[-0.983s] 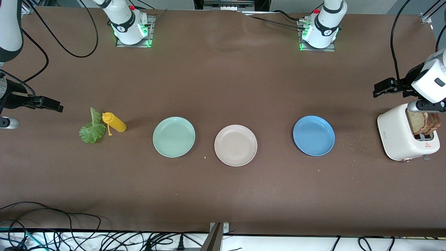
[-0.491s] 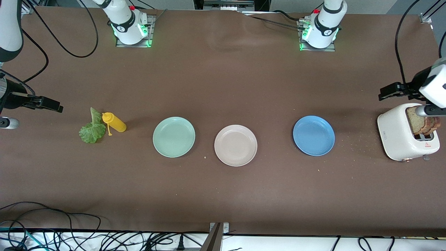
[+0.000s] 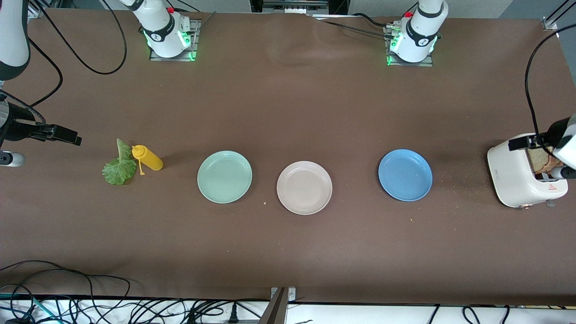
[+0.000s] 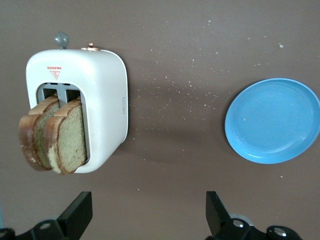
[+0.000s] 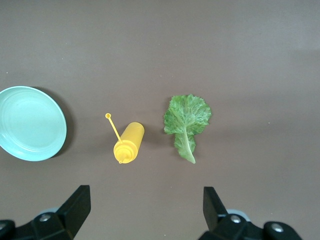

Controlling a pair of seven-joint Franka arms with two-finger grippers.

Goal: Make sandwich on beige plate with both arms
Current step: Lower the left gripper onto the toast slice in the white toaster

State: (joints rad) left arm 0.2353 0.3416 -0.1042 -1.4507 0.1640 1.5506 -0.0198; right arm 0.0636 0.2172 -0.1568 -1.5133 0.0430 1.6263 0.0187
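Two brown bread slices (image 3: 538,159) stand in the slots of a white toaster (image 3: 513,175) at the left arm's end; the left wrist view shows them too (image 4: 60,135). My left gripper (image 3: 524,143) hangs open and empty over the toaster's top edge (image 4: 147,220). The green lettuce leaf (image 3: 119,166) lies flat at the right arm's end, beside a yellow squeeze bottle (image 3: 147,158). My right gripper (image 3: 58,133) hangs open and empty above the table near the leaf (image 5: 186,122); it also shows in the right wrist view (image 5: 145,212). The beige plate (image 3: 304,187) sits bare mid-table.
A mint-green plate (image 3: 224,176) lies between the bottle and the beige plate. A blue plate (image 3: 405,174) lies between the beige plate and the toaster. Crumbs dot the table near the toaster. Cables run along the table's edges.
My left gripper has moved toward the table's end and lower in the front view, now over the toaster and covering part of the bread. The right arm has not moved.
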